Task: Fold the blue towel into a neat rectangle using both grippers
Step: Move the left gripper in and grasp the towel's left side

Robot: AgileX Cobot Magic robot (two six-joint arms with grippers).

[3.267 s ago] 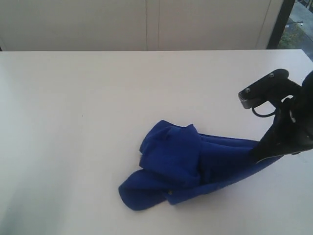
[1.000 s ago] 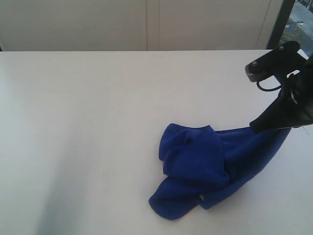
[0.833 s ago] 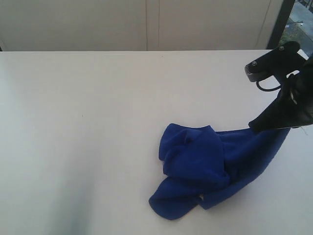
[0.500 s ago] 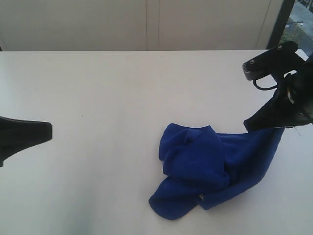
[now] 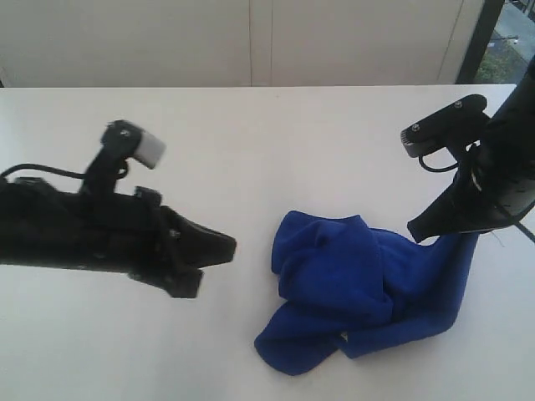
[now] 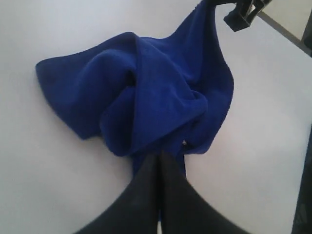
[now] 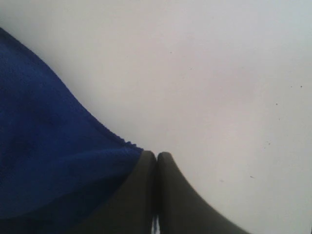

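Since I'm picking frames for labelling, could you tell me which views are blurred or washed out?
Exterior view: the black left arm is blurred, the blue soft towel sharp. Left wrist view: black fingers out of focus. Right wrist view: white table washed out.

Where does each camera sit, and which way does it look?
Exterior view: above the table, looking down at the blue towel; both arms, left claw and right claw, show.
Left wrist view: on the left arm, looking along its shut claw at the towel.
Right wrist view: on the right arm, looking past its claw, shut on the towel.
Shared: the towel, in all three; left wrist view also shows the right claw.
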